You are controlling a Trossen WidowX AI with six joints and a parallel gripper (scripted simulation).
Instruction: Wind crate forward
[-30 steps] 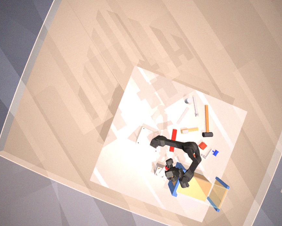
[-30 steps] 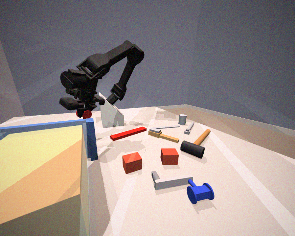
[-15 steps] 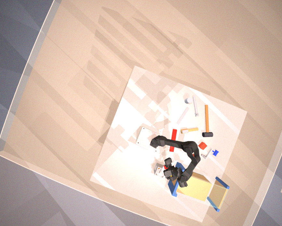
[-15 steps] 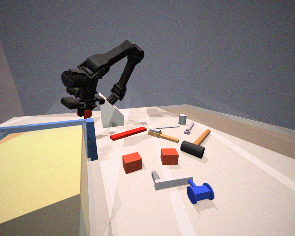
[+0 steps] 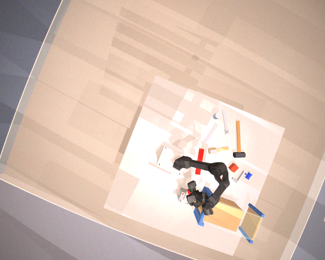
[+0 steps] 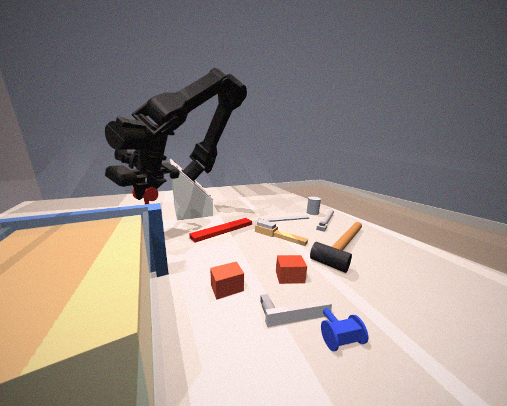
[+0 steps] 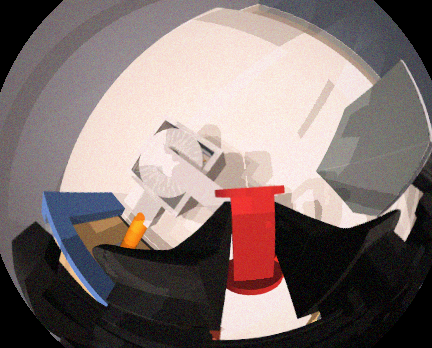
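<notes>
White, broad and streaked with light and shadow, the table (image 5: pixel 145 193) (image 6: pixel 240 353) (image 7: pixel 264 75) carries everything here, and over it bends the black arm (image 5: pixel 221 170) (image 6: pixel 201 91). Next in bulk is the tan crate (image 5: pixel 223 218) (image 6: pixel 70 270), inside the low guard and looking flat from where I stand; its front lies near the blue frame (image 5: pixel 199 216) (image 6: pixel 157 240) (image 7: pixel 84 205) at the rack's mouth, though the arm overhead hides whether they touch. The pale sloping stand (image 5: pixel 167 159) (image 6: pixel 192 205) (image 7: pixel 379 140) rises beyond. Off to one side lies a black-headed mallet (image 5: pixel 239 154) (image 6: pixel 331 256), with a long red bar (image 5: pixel 200 156) (image 6: pixel 221 230) nearer the stand. The white winch (image 5: pixel 182 195) (image 7: pixel 184 165) sits just outside the blue frame, a pale crank arm reaching across its top toward the red grip (image 6: pixel 151 193) (image 7: pixel 254 245), which the jaws are pinching from both sides. I can't make out the key in its hole. Smaller still are a yellowish wooden tool (image 5: pixel 218 149) (image 6: pixel 279 233), a grey L-shaped crank (image 5: pixel 239 177) (image 6: pixel 297 314), two red blocks (image 6: pixel 227 279) (image 6: pixel 291 269) and a blue spool-shaped piece (image 5: pixel 248 175) (image 6: pixel 345 330) near the crank's end. Between frame and winch shows an orange rod-like piece (image 7: pixel 134 231).
</notes>
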